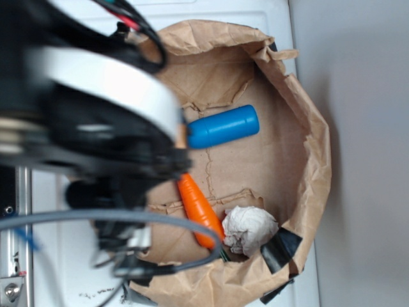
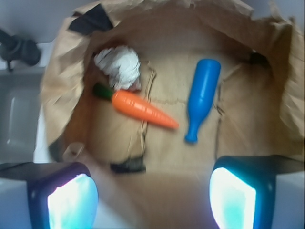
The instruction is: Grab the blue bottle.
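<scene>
One blue bottle (image 2: pixel 202 98) lies flat in the paper bag (image 2: pixel 248 119), ahead and a bit right of the open, empty gripper (image 2: pixel 152 195), its thin neck pointing back, though the wrist view looks blurry.

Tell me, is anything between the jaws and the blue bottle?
Nothing visible. The gripper hangs open above the paper bag, the blue bottle lies bare ahead, and the carrot lies apart beside it.

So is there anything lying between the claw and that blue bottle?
No. In the wrist view, only bare brown paper lies between the open gripper and the blue bottle; the carrot sits off to one side.
</scene>
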`<state>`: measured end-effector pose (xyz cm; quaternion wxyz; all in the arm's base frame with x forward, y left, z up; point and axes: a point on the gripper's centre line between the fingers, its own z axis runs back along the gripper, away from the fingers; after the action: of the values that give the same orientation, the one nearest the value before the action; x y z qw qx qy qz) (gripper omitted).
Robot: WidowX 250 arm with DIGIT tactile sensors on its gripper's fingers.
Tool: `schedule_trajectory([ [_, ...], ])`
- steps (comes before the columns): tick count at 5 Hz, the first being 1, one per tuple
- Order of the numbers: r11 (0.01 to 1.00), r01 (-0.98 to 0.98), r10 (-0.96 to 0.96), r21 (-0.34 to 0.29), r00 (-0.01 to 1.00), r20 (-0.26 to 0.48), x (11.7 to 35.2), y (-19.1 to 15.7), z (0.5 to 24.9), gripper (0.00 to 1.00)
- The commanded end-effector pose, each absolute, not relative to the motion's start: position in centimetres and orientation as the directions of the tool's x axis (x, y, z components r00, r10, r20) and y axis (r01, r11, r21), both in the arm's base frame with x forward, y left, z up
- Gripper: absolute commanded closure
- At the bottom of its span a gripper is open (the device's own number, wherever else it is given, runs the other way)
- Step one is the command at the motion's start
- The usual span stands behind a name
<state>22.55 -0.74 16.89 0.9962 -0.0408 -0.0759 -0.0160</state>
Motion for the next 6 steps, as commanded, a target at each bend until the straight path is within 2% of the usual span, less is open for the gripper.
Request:
schedule_trajectory([
  [1, 0.999, -0.034, 0.039, -0.027, 0.98, 0.193, 27.6, 0.6, 12.8, 0.0],
  [3, 0.999, -0.036, 0.03, 0.024, 0.98, 0.198, 28.1, 1.8, 9.6, 0.0],
  [5, 0.968, -0.252, 0.249, -0.008, 0.952, 0.18, 28.7, 4.9, 6.5, 0.0],
  [6, 0.965, -0.261, 0.252, 0.03, 0.951, 0.181, 28.7, 5.3, 4.3, 0.0],
])
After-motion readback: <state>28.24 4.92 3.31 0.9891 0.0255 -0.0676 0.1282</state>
